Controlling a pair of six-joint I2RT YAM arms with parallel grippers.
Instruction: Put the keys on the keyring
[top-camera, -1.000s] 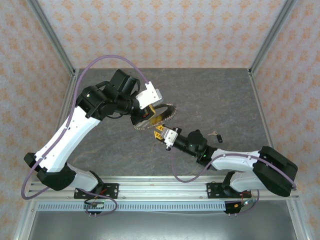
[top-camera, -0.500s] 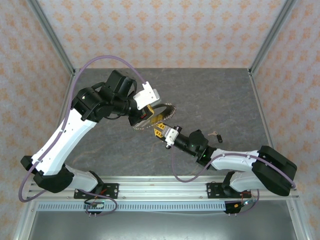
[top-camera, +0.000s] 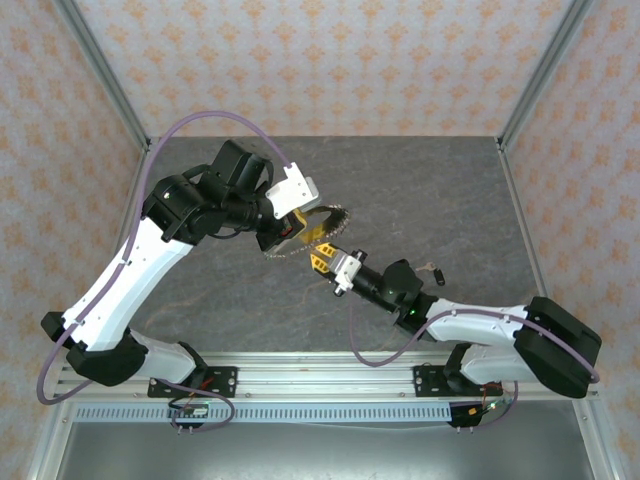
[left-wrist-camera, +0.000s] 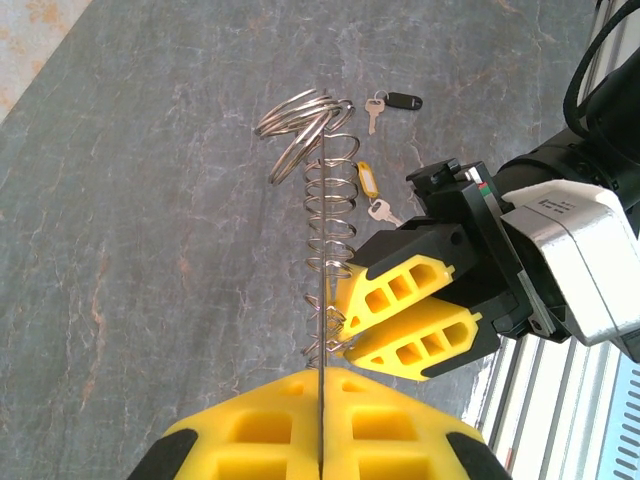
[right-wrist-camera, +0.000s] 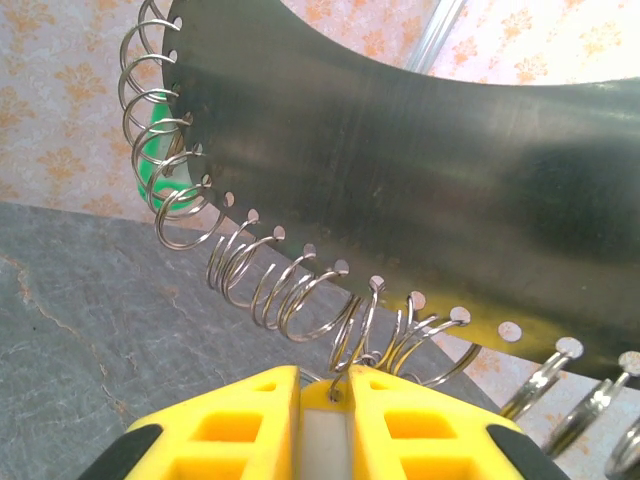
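Above the table's middle, clear of the surface, hangs the keyring (top-camera: 318, 225). It is a thin dark metal plate (right-wrist-camera: 400, 150) with wire rings threaded through holes along its curved edge. The left gripper (top-camera: 290, 232) grips it from 9 o'clock, fingers pressed flat on the plate (left-wrist-camera: 322, 385). My guess is that this holds the ringed edge out toward the other arm.

The right gripper (top-camera: 322, 258) comes in from 5 o'clock. Its yellow fingers are part open around a yellow key tag at the lower edge (right-wrist-camera: 325, 385), by the rings, probably to hang it on one of them. A green tag (right-wrist-camera: 152, 150) shows behind the rings at 10 o'clock in the right wrist view, seemingly hanging there already.

On the table (top-camera: 430, 190), seen from the left wrist at 1 o'clock of the plate, lie a yellow-tagged key (left-wrist-camera: 368, 185) and, farther off, a black-tagged key (left-wrist-camera: 392, 102). Neither is held.

A silver plate (left-wrist-camera: 560, 230) on the right wrist carries a small marking, too small to read, and I find no other writing.
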